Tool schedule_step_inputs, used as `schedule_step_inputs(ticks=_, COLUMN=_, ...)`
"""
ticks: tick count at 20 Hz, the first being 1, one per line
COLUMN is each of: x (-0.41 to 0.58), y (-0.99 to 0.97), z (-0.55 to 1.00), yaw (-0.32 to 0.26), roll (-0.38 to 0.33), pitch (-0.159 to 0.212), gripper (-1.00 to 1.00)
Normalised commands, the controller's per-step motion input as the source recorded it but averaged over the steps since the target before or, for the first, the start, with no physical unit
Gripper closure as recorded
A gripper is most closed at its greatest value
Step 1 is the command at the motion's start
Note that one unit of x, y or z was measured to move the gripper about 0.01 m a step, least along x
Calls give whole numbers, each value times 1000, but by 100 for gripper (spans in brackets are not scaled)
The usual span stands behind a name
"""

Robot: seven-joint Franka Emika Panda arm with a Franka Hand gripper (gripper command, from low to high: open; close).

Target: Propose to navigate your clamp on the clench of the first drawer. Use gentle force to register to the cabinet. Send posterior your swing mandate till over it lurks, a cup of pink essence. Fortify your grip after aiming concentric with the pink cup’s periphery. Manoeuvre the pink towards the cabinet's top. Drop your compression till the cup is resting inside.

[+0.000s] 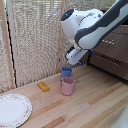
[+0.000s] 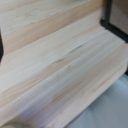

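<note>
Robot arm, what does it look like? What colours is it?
The arm is fat and rounded, mostly white with dark grey bands and a blue spot on one joint. Its small gripper looks whitish with dark edges, too blurry to show more.

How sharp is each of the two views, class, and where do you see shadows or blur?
Exterior view: fairly soft but readable; the pink cup and the blue cup cast faint shadows on the wooden table, and the arm's hand is hard to make out. Wrist view: blurred throughout, showing smeared wood grain, a dark edge and a grey-blue surface; neither cup appears there.
</note>
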Motion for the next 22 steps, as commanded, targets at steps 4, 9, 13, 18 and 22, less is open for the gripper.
schedule_step_inputs(ticks=4, x=476, y=84, z=0, yaw=-196, roll=257, pitch=72, gripper=-100)
schedule_step_inputs(ticks=9, x=594, y=83, z=-71, yaw=-141, roll=141, pitch=56, gripper=-100)
schedule_step_inputs(ticks=13, x=379, y=96, z=-207, yaw=-95, roll=98, pitch=54, gripper=-100)
schedule_step_inputs(ticks=18, x=77, y=252, z=-199, yaw=-92, roll=106, pitch=69, gripper=-100)
schedule_step_inputs(ticks=22, x=7, y=224, z=-254, yaw=-77, roll=94, pitch=62, gripper=-100)
